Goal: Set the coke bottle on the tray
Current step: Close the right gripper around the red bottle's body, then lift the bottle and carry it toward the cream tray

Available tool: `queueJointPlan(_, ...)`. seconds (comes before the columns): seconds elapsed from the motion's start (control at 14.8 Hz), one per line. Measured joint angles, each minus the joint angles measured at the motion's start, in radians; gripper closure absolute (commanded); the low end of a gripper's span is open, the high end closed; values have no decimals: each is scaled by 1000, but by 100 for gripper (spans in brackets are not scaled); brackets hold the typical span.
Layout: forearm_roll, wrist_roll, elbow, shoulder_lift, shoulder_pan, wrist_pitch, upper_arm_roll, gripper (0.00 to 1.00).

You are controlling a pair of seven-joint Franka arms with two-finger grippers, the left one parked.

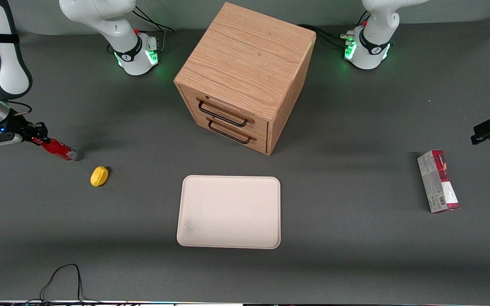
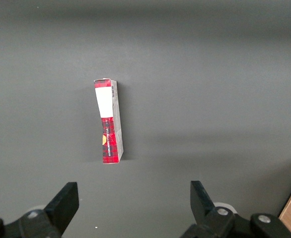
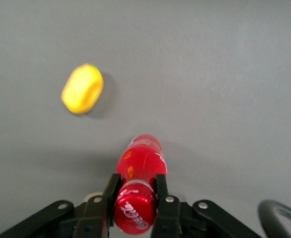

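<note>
Low at the working arm's end of the table, the gripper (image 1: 36, 135) is pointed nearly straight down and closed on the tilted coke bottle (image 1: 58, 148) at its cap, near the yellow lump (image 1: 99, 176).

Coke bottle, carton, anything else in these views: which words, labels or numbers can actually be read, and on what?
Coke bottle, cap: white script logo, looks like "Coca-Cola", blurred; the gripper holds the cap.
Bottle side: white marks, unreadable.
Carton: small print and a barcode, unreadable.
Carton, left wrist view: blank white patch, tiny vertical print, unreadable.
Tray, cabinet, yellow lump: no text.
</note>
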Motion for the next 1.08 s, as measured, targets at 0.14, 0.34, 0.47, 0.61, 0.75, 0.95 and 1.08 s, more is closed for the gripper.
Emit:
queueJointPlan(0.14,0,82,139,8,2,-139,57,100)
queueJointPlan(0.34,1,207,380,65,3,-345,144,100)
queueJointPlan(0.47,2,289,562,135,5,-473,197,100)
queueJointPlan(0.61,3,361,718,205,6,-574,257,100)
queueJointPlan(0.75,4,453,835,253,7,-641,329,100)
queueJointPlan(0.95,3,616,978,294,3,-695,465,100)
queueJointPlan(1.08,-14,739,1056,321,0,-703,574,100)
